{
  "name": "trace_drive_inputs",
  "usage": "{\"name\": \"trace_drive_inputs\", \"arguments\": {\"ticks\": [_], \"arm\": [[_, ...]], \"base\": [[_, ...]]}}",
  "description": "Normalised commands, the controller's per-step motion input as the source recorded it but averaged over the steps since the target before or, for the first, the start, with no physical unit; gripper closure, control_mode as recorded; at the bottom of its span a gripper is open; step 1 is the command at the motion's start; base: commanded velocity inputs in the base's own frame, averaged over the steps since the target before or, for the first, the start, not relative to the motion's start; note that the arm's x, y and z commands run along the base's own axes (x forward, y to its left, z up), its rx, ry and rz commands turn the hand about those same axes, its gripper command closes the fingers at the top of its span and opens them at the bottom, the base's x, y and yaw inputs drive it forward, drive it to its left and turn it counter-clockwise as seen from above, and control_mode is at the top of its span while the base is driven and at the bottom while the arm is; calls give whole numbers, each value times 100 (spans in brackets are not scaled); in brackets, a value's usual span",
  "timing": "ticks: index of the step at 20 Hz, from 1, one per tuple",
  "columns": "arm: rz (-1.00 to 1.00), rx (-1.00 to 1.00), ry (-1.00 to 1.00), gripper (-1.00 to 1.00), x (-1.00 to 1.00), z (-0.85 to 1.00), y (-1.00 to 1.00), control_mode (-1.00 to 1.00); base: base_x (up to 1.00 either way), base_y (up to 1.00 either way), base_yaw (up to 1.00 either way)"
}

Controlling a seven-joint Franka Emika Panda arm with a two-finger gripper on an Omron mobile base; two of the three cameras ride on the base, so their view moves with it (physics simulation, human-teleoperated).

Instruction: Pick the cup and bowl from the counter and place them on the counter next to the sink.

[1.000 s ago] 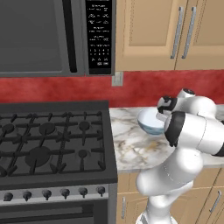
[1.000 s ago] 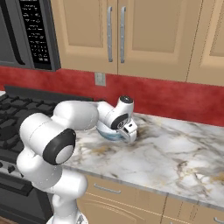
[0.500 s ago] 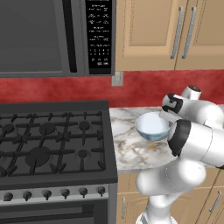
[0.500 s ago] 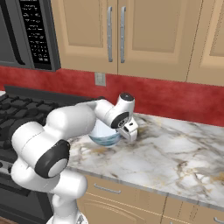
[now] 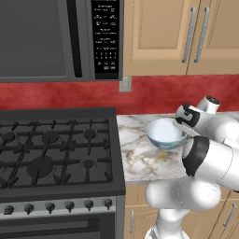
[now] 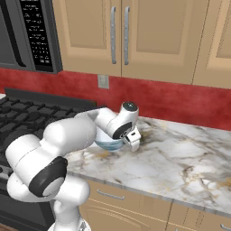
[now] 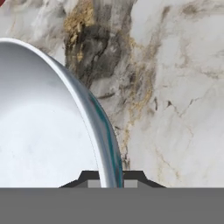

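The bowl (image 5: 165, 133) is just right of the stove (image 5: 56, 151), over the counter (image 5: 140, 158) near the red back wall (image 5: 154, 93). Whether its base touches the marble or hangs just above it cannot be told. Being round, it has no long axis. Its mouth faces up and is tipped slightly toward the stove side in the left base view. The whitish inside is empty.

The gripper (image 7: 111, 177) is at the bowl's rim on the side away from the stove. In the hand view the rim (image 7: 105, 131) runs straight down between the two finger tips, one tip inside the bowl and one outside. The fingers stand narrowly apart, about a rim's thickness, and appear to pinch the rim; the contact itself is hidden at the bottom edge of that view.

In the right base view the hand (image 6: 128, 131) covers the bowl's right side, and the bowl (image 6: 106, 140) shows low beside it, between the stove edge and the open stretch of counter (image 6: 180, 158).
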Motion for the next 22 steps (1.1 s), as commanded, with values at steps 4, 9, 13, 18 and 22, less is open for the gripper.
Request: {"name": "trace_drive_inputs", "arguments": {"ticks": [4,9,13,18,22], "arm": [[-17,10,-1,100,-40,2,0,-100],[-5,8,0,100,-78,45,0,-100],[0,4,2,100,-65,70,0,-100],[0,2,0,100,-44,42,9,-100],[0,0,-3,100,-37,5,33,-100]], "base": [[0,0,0],[0,0,0],[0,0,0],[0,0,0],[0,0,0]]}}
